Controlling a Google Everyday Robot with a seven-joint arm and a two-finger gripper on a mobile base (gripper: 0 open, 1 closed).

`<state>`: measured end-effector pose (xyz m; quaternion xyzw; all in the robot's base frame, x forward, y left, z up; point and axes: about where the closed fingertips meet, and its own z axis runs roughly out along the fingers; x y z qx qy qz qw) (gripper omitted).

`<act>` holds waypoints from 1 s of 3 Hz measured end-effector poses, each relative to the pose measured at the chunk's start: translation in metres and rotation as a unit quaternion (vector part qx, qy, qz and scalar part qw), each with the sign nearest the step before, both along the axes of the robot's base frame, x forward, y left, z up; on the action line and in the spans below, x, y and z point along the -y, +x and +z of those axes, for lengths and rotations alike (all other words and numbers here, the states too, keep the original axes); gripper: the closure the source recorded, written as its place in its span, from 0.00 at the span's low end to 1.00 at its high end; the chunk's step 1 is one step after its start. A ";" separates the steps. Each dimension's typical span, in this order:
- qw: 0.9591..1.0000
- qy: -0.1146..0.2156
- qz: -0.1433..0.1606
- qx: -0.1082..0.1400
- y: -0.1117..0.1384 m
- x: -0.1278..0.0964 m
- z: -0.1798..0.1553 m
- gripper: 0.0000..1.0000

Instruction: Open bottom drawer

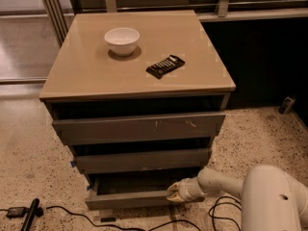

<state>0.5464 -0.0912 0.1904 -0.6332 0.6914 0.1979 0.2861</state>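
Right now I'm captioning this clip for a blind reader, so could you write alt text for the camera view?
The robot's gripper sits at the right end of the bottom drawer, which stands partly out of a grey three-drawer cabinet. A white bowl and a dark flat packet rest on its tan top.

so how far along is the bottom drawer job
Partly done: the bottom drawer has its front pulled forward, with the tray interior showing behind it. In hand: the gripper is at the right end of that front. Left: pulling it further out, since only a narrow strip of tray shows.
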 end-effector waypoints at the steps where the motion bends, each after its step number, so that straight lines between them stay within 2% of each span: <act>1: 1.000 0.000 0.000 0.000 0.000 0.000 0.000 0.20; 2: 1.000 0.000 0.000 0.000 0.000 0.000 0.000 0.01; 3: 1.000 0.000 0.000 0.000 0.000 0.000 0.000 1.00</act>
